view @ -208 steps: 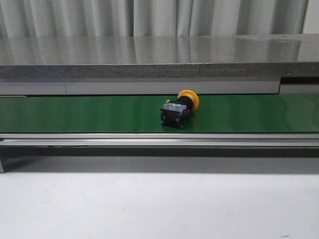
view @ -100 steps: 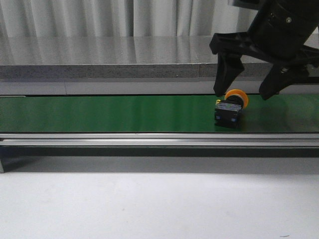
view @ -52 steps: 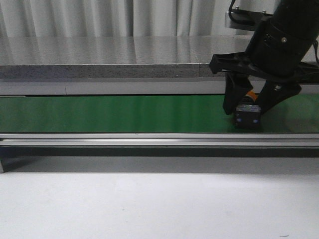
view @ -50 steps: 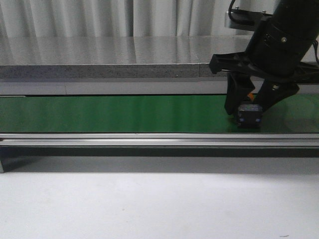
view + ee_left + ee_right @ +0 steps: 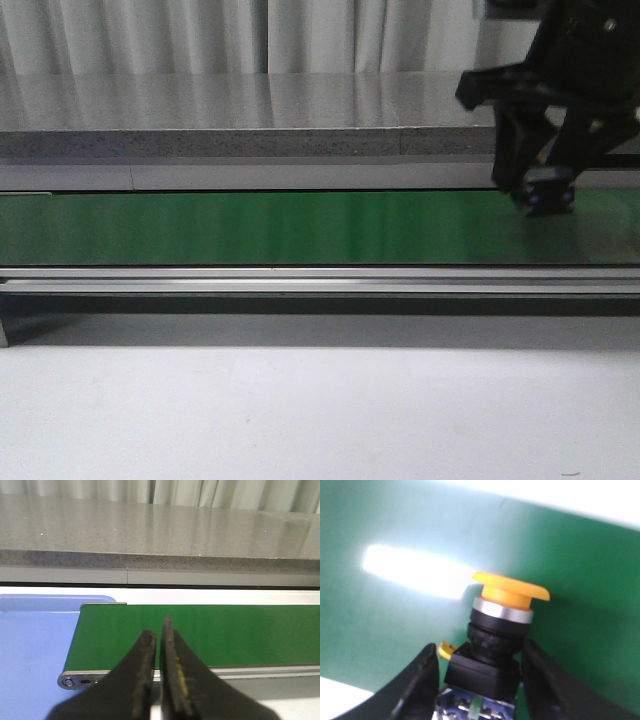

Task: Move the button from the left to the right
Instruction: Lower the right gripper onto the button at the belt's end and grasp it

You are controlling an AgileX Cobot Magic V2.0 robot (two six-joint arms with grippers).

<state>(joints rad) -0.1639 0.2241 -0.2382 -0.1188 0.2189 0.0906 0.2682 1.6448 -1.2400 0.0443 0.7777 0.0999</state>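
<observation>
Clamped between the right gripper's (image 5: 477, 680) black fingers (image 5: 417, 680), the button (image 5: 497, 635) hangs above the right end of the green conveyor belt (image 5: 250, 228), its yellow cap pointing away from the wrist. The left gripper (image 5: 159, 645), its fingers pinched together on nothing, hovers near the belt's left end.

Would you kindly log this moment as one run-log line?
right gripper: shut on button | button: lifted off green belt, far right | left gripper: shut, empty, in front of belt
</observation>
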